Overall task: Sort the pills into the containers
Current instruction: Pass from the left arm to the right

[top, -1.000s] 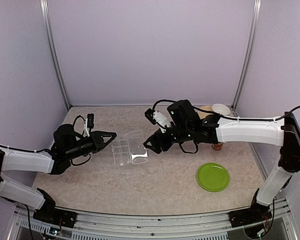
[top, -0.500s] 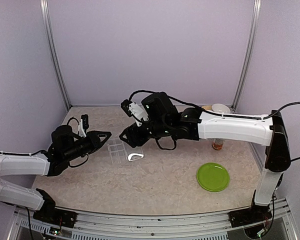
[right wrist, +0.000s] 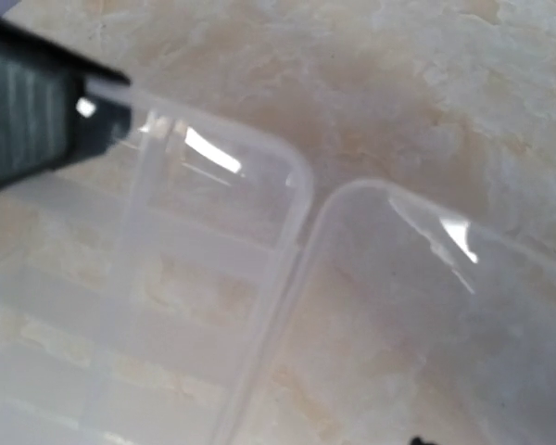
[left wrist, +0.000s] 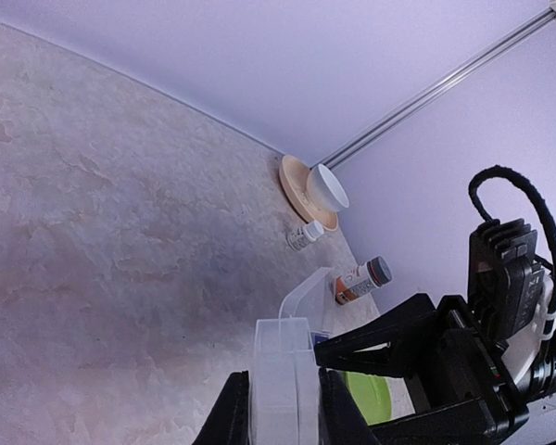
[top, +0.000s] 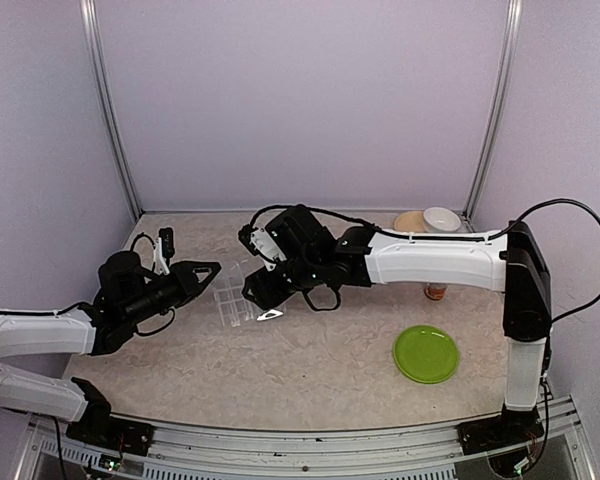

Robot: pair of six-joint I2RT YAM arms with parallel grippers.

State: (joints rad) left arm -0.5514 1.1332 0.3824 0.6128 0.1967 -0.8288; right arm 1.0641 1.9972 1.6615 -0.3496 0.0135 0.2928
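The containers are one clear plastic pill organiser [top: 231, 301] with small square compartments. My left gripper [top: 216, 271] is shut on its left end, the box pinched between both fingers [left wrist: 233, 408] in the left wrist view. Its clear lid [right wrist: 426, 315] lies hinged open to the right of the tray [right wrist: 167, 306]. My right gripper [top: 253, 293] hovers at the organiser's right side, over the lid. In the left wrist view its black jaws stand apart, nothing visibly between them. No pills show in any view.
A green plate [top: 426, 353] lies at the front right. An amber bottle with a grey cap [left wrist: 361, 278] and a small white bottle [left wrist: 306, 235] stand near the right wall. A white bowl [top: 441, 218] rests on a tan dish [top: 411, 221] in the back right corner.
My right arm has swept left from the table's middle to the organiser. The organiser and my left gripper have shifted slightly left.
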